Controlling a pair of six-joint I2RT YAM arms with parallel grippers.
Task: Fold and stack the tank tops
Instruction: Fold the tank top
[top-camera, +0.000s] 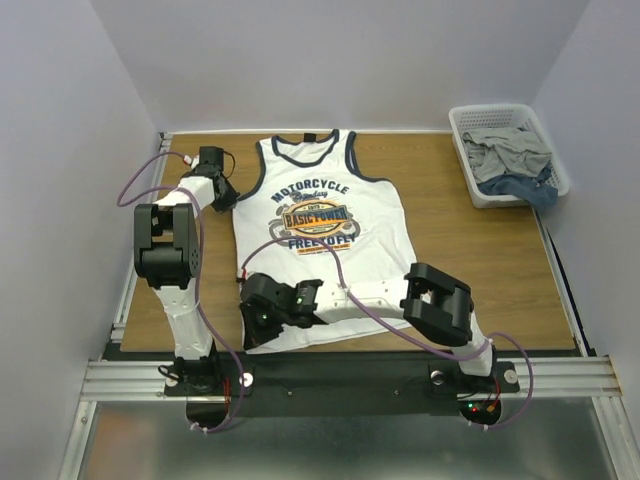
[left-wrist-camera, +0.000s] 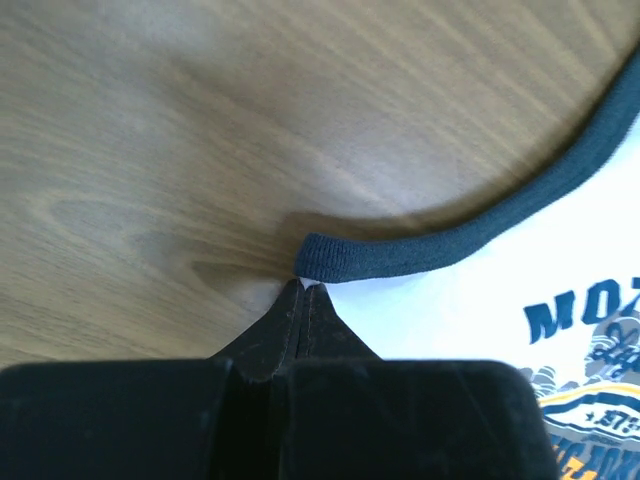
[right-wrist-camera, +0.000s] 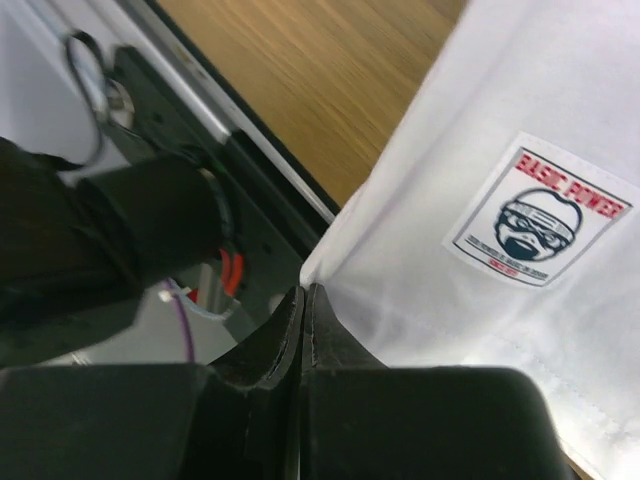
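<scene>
One white tank top (top-camera: 320, 250) lies flat on the wooden table, print side up, with navy trim and a "MOTORCYCLE" chest print. My left gripper (top-camera: 232, 200) is at its left side, at the foot of the armhole. In the left wrist view the left gripper (left-wrist-camera: 305, 288) is shut, with the end of the navy armhole trim (left-wrist-camera: 400, 255) and a sliver of white cloth at its tips. My right gripper (top-camera: 256, 318) is at the hem's near left corner. In the right wrist view the right gripper (right-wrist-camera: 303, 290) is shut on that corner of the tank top (right-wrist-camera: 480, 330), which carries a small "BASIC POWER" label (right-wrist-camera: 540, 212).
A white plastic basket (top-camera: 470, 160) stands at the back right of the table and holds grey and blue clothes (top-camera: 512, 155). The black mounting rail (top-camera: 340, 375) runs along the table's near edge, just past the hem. White walls close in the left, back and right sides.
</scene>
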